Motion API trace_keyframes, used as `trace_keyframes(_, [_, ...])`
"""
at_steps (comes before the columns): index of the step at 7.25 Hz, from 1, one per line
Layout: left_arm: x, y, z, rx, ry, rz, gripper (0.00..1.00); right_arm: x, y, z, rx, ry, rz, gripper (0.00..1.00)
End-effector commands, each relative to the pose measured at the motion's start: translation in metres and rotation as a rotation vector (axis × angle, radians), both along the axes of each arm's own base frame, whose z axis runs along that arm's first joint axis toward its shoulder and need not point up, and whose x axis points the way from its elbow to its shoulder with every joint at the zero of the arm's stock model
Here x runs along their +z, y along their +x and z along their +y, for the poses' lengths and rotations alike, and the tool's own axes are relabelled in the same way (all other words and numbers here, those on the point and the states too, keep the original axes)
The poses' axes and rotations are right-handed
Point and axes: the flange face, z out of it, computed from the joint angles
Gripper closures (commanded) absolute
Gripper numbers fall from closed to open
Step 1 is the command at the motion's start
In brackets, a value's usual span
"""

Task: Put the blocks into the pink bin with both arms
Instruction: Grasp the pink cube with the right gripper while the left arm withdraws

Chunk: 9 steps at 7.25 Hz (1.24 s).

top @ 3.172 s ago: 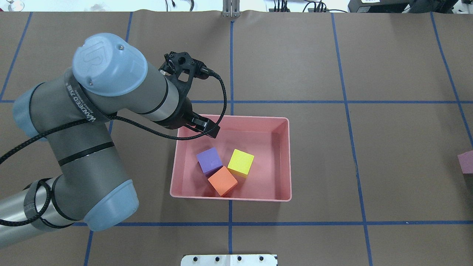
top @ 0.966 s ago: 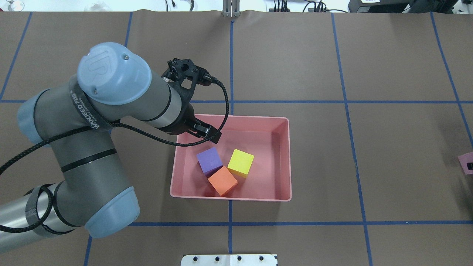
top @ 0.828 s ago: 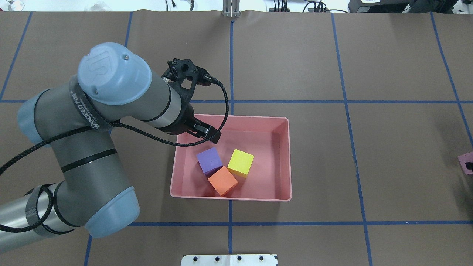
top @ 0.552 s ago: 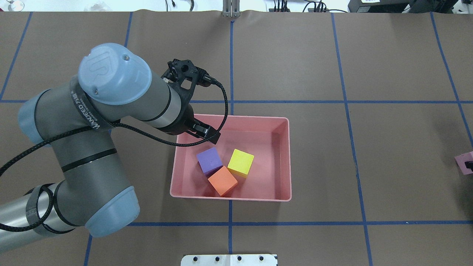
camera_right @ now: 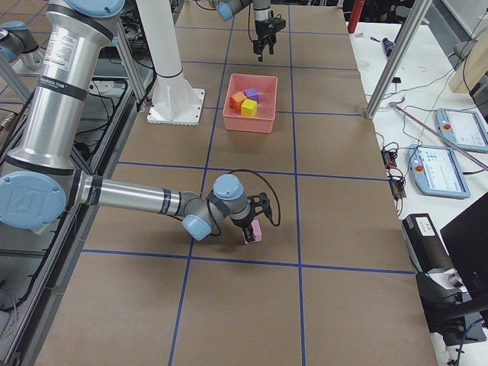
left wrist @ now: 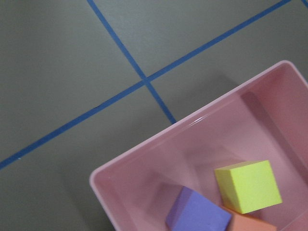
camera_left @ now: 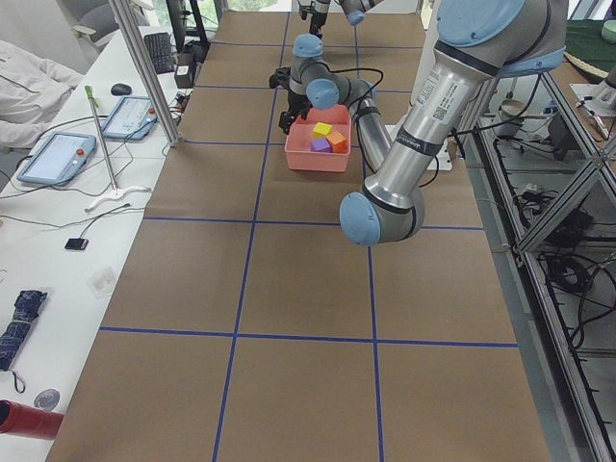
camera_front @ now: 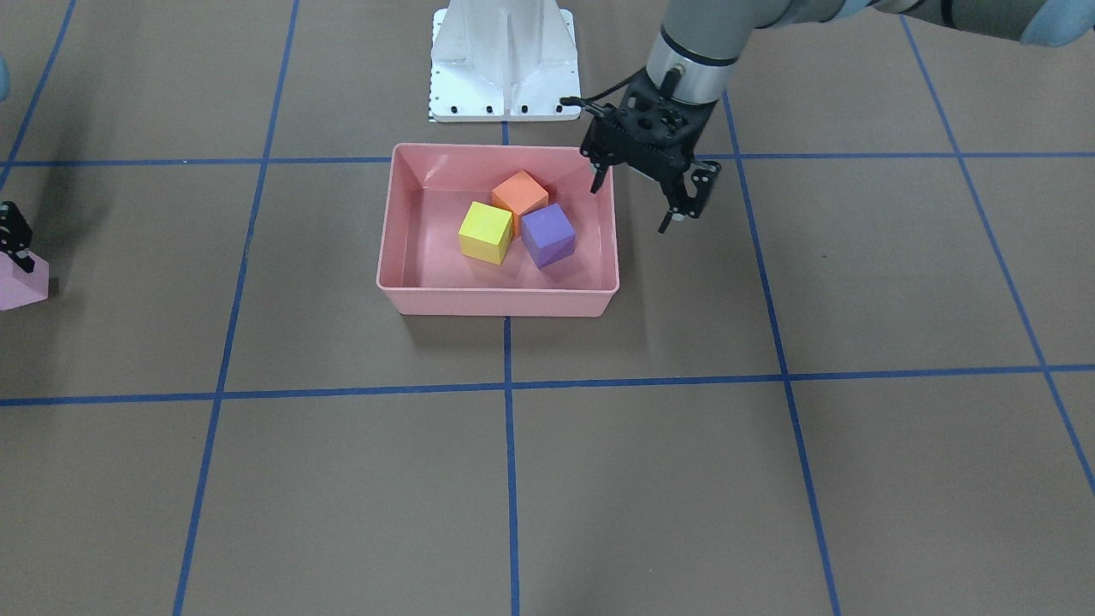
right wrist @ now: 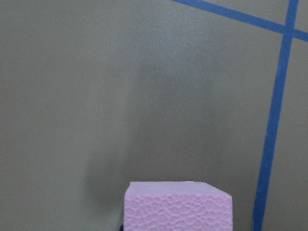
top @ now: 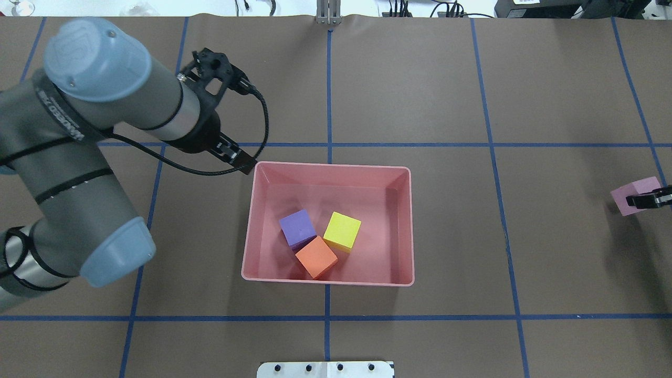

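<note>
Jaws of left arm [top: 79,152] gape beside pink bin [top: 379,210]; right jaws clamp pink cube [top: 631,193].

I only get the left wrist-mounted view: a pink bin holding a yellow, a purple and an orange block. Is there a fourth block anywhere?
Observer: Yes. A light pink block is far out on the robot's right side, well apart from the pink bin.
Reviewer: Is anything holding it?
Observer: The right claw is shut on it.
Reviewer: And on my camera's side?
Observer: The left claw is open and empty, hanging just outside the bin's corner on the robot's left.
</note>
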Motion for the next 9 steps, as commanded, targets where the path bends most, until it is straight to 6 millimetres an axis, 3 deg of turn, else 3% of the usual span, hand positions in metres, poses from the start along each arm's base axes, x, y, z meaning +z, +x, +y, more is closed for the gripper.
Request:
trace_keyframes(1, [0.074, -0.084, -0.041, 0.049, 0.036, -0.073, 0.00, -0.091, -0.013, -0.030, 0.013, -0.020, -0.005, 0.87])
trace_keyframes(3, [0.138, -0.150, -0.058, 0.061, 0.047, -0.140, 0.00, -0.187, -0.026, -0.041, 0.059, -0.090, -0.051, 0.86])
trace_keyframes(4, [0.172, -0.192, -0.061, 0.038, 0.036, -0.178, 0.00, -0.225, -0.039, -0.044, 0.065, -0.107, -0.096, 0.86])
trace_keyframes(5, [0.198, -0.234, -0.068, 0.018, 0.033, -0.206, 0.00, -0.268, -0.065, -0.047, 0.080, -0.140, -0.137, 0.86])
trace_keyframes(6, [0.226, -0.273, -0.062, -0.027, -0.021, -0.206, 0.00, -0.313, -0.098, -0.045, 0.085, -0.188, -0.155, 0.86])
trace_keyframes(7, [0.274, -0.310, -0.063, -0.091, -0.116, -0.242, 0.00, -0.358, -0.123, -0.038, 0.088, -0.219, -0.169, 0.84])
trace_keyframes(8, [0.312, -0.340, -0.072, -0.140, -0.180, -0.254, 0.00, -0.396, -0.152, -0.022, 0.109, -0.244, -0.160, 0.83])
trace_keyframes(9, [0.327, -0.355, -0.071, -0.162, -0.208, -0.238, 0.00, -0.433, -0.188, -0.007, 0.129, -0.276, -0.146, 0.82])
